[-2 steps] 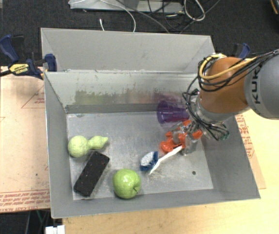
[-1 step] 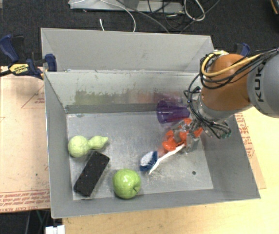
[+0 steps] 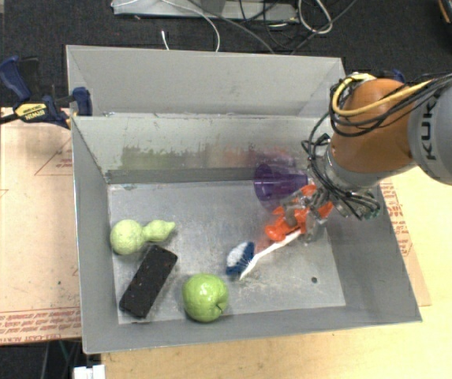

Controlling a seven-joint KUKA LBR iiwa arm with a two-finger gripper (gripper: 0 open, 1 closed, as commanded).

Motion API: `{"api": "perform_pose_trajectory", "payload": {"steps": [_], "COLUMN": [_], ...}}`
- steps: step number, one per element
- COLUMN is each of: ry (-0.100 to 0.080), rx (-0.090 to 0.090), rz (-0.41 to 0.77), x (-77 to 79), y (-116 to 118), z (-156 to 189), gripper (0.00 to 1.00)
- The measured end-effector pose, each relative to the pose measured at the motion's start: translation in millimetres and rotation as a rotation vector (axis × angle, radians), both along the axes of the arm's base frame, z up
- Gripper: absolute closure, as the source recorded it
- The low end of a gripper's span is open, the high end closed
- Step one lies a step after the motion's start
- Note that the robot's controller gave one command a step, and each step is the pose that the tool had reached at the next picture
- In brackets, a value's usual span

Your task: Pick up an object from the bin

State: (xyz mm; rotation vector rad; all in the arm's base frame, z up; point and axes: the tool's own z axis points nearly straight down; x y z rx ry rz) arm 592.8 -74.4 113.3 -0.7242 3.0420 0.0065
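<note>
1. The purple cup (image 3: 277,184) lies on its side and serves as the landmark here. The toothbrush (image 3: 267,249) lies flat on the floor of the bin (image 3: 210,133), just on the near side of the cup.
2. The toothbrush's long axis runs on a slant. Its white grip end is the end nearest the cup, and its white neck leads away from the cup to the blue bristle head.
3. The arm's orange wrist cover (image 3: 371,125) hangs just to the cup's right, with the cables below it coming down at the toothbrush's grip end.
4. I cannot tell how far apart the fingers (image 3: 311,224) stand. Cables and orange parts crowd them where they meet the grip, so I also cannot tell whether they are round the handle or only beside it.
5. My judgement is that the coming move turns on this one relation: the handle runs away from the arm's low end, down and to the left. A closing line across that slant would catch the narrow handle, while one along it would slide off.
6. The cup is a hazard because it lies near the grip end and may get nudged.
7. The green apple (image 3: 205,297), the black block (image 3: 148,280) and the green gourd (image 3: 137,235) lie well apart from the cup, beyond the bristle head, and should not interfere.
</note>
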Motion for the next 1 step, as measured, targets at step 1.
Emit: {"api": "perform_pose_trajectory", "payload": {"steps": [1], "ry": [-0.004], "rx": [0.0], "rz": [-0.001], "x": [1.0], "y": [0.3], "z": [16.5], "gripper": [1.0]}}
